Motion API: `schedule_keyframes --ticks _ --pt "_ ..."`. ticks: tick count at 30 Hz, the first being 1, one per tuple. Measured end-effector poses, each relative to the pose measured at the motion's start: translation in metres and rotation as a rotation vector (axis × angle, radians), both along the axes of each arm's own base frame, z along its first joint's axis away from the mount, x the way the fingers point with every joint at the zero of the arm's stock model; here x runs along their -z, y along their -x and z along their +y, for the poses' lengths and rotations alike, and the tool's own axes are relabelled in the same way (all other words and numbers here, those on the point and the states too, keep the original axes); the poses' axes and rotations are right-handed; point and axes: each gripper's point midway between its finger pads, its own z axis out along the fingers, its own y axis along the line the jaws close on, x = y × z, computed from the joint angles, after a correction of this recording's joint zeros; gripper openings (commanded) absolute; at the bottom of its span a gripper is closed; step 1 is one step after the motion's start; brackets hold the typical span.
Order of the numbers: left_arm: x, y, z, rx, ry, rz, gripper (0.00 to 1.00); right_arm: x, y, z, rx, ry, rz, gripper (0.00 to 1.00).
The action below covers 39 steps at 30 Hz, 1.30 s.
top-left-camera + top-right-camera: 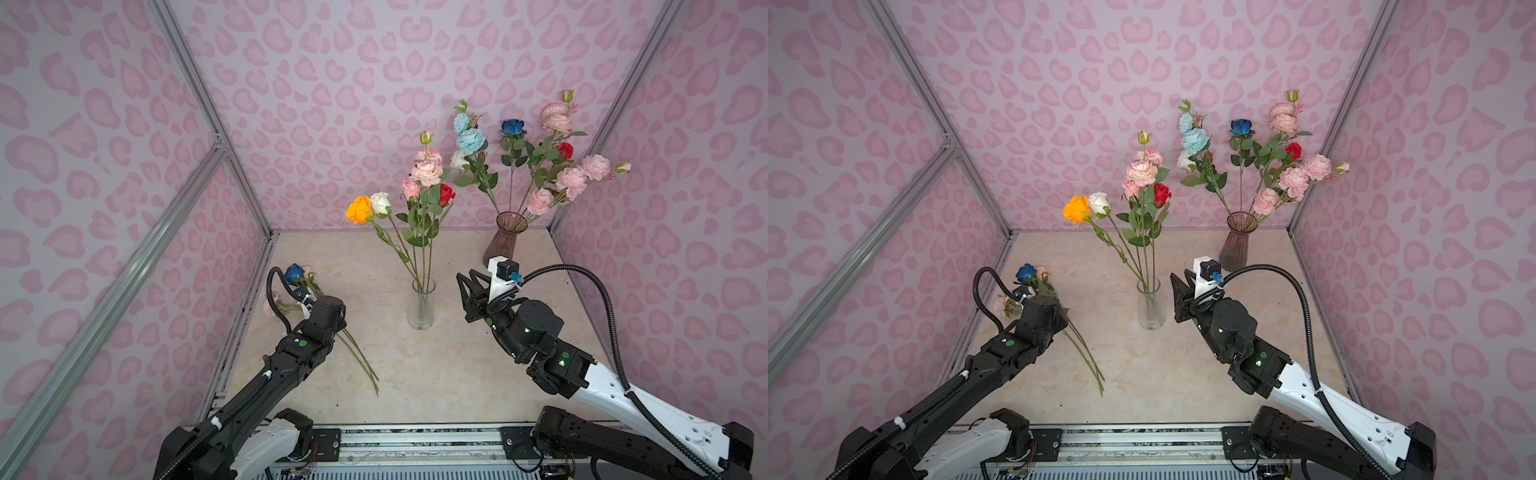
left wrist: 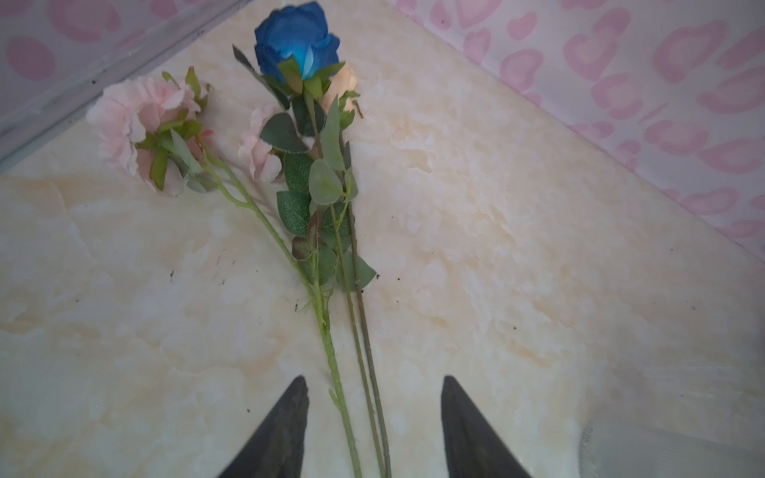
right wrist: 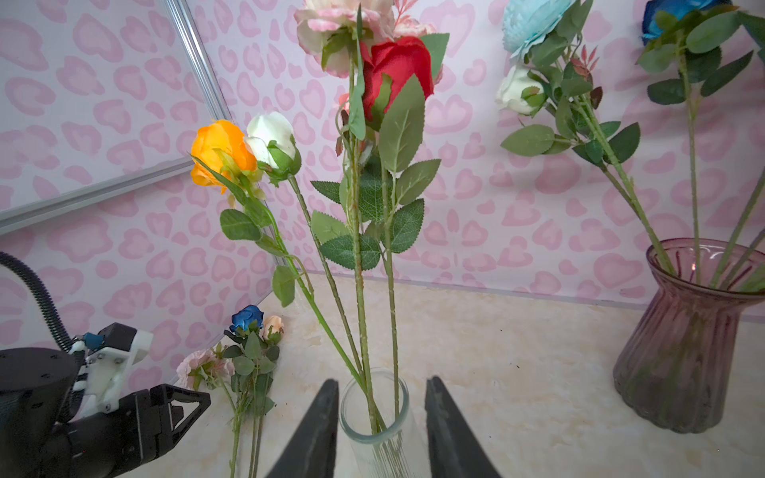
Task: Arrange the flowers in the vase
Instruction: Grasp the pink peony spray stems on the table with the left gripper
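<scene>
Three loose flowers lie on the table at the left: a dark blue rose (image 2: 296,39), a pink peony (image 2: 132,120) and a peach bud (image 2: 343,85). My left gripper (image 2: 373,378) is open low over them, and their three green stems (image 2: 356,331) run between its fingers untouched. The clear glass vase (image 1: 421,309) stands mid-table and holds an orange rose (image 1: 358,210), a white rose (image 1: 380,203), pink peonies (image 1: 427,170) and a red rose (image 1: 446,194). To the right of this vase and apart from it, my right gripper (image 1: 465,274) is open and empty.
A purple ribbed vase (image 1: 500,243) at the back right holds light blue (image 1: 469,139), dark blue (image 1: 512,127), red and pink flowers. Pink patterned walls with metal frame bars (image 1: 232,166) close in the table on three sides. A rail (image 1: 415,436) runs along the front edge.
</scene>
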Motion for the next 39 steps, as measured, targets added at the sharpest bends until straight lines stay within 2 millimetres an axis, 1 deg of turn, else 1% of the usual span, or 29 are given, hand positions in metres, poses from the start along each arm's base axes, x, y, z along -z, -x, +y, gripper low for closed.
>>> schedule_keyframes --ticks 2,8,11,14,16,20,22,24,27,29,32,36,39 --pt "0.021 -0.001 0.003 -0.015 0.031 0.074 0.49 0.005 0.001 -0.002 0.002 0.000 0.011 0.36" --pt "0.067 -0.003 0.008 -0.052 0.118 0.226 0.47 0.015 0.004 -0.008 0.013 0.001 0.032 0.36" --pt "0.082 -0.003 0.011 -0.073 0.153 0.275 0.41 0.017 0.004 -0.011 0.025 -0.004 0.035 0.37" --pt "0.093 -0.004 0.010 -0.073 0.176 0.302 0.39 0.018 0.005 -0.013 0.030 -0.006 0.033 0.37" --pt "0.097 -0.006 0.009 -0.072 0.184 0.306 0.38 0.019 0.005 -0.015 0.036 -0.003 0.035 0.37" --pt "0.100 -0.011 0.008 -0.068 0.195 0.306 0.37 0.019 0.005 -0.016 0.039 -0.004 0.034 0.37" --pt "0.099 -0.016 0.007 -0.069 0.197 0.298 0.32 0.019 0.005 -0.016 0.039 -0.004 0.034 0.37" --pt "0.100 -0.018 0.007 -0.065 0.195 0.296 0.30 0.019 0.005 -0.016 0.040 -0.004 0.034 0.37" --pt "0.102 -0.018 0.007 -0.068 0.193 0.302 0.26 0.019 0.005 -0.016 0.042 -0.004 0.034 0.37" --pt "0.103 -0.018 0.007 -0.066 0.190 0.305 0.20 0.019 0.005 -0.017 0.041 -0.004 0.034 0.37" --pt "0.103 -0.018 0.008 -0.065 0.189 0.305 0.15 0.018 0.005 -0.017 0.042 -0.006 0.033 0.37" --pt "0.101 -0.019 0.009 -0.061 0.182 0.299 0.13 0.018 0.005 -0.018 0.044 -0.007 0.032 0.37" --pt "0.094 -0.020 0.010 -0.060 0.177 0.279 0.09 0.018 0.005 -0.018 0.044 -0.007 0.032 0.37"
